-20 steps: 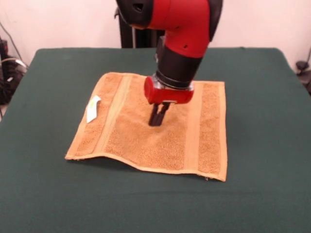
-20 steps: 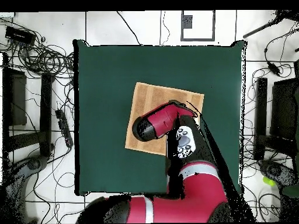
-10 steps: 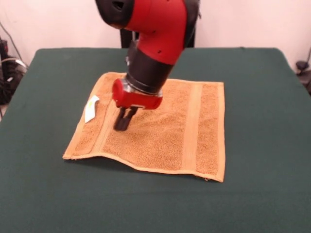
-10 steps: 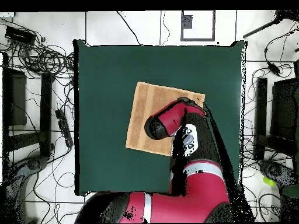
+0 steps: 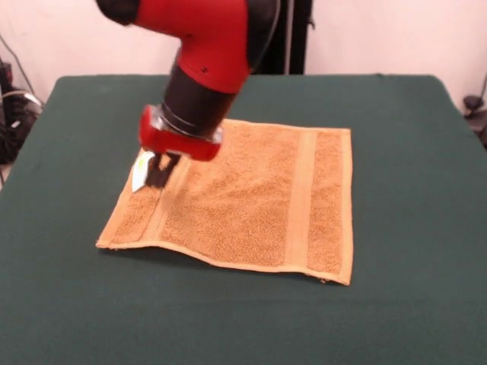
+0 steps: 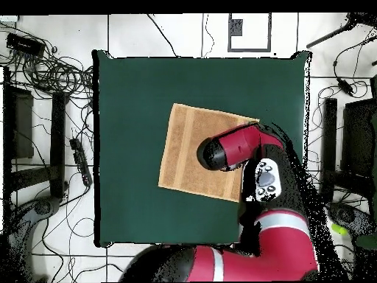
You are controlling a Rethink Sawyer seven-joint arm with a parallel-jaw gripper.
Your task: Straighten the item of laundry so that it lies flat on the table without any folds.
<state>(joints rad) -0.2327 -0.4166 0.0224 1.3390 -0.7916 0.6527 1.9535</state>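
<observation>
The item of laundry (image 5: 259,198), an orange-tan towel, lies spread open on the green table (image 5: 396,152), left of centre in the front view. Its near edge ripples slightly at the left and casts a shadow. A white tag (image 5: 141,172) sticks out at its left edge. My gripper (image 5: 160,173) is shut and points down, with its tips just above the towel's left band right beside the tag. In the overhead view the towel (image 6: 188,151) shows on the table (image 6: 132,110), and the red arm (image 6: 235,147) covers its right part and hides the gripper.
Cables and dark equipment (image 5: 11,114) sit off the table's left side in the front view. In the overhead view, cable tangles (image 6: 51,70) and black stands (image 6: 328,147) lie on the floor on both sides of the table.
My gripper has slid leftward in the front view, from the towel's middle to just above its left band by the tag. The towel's left edge has shifted slightly outward.
</observation>
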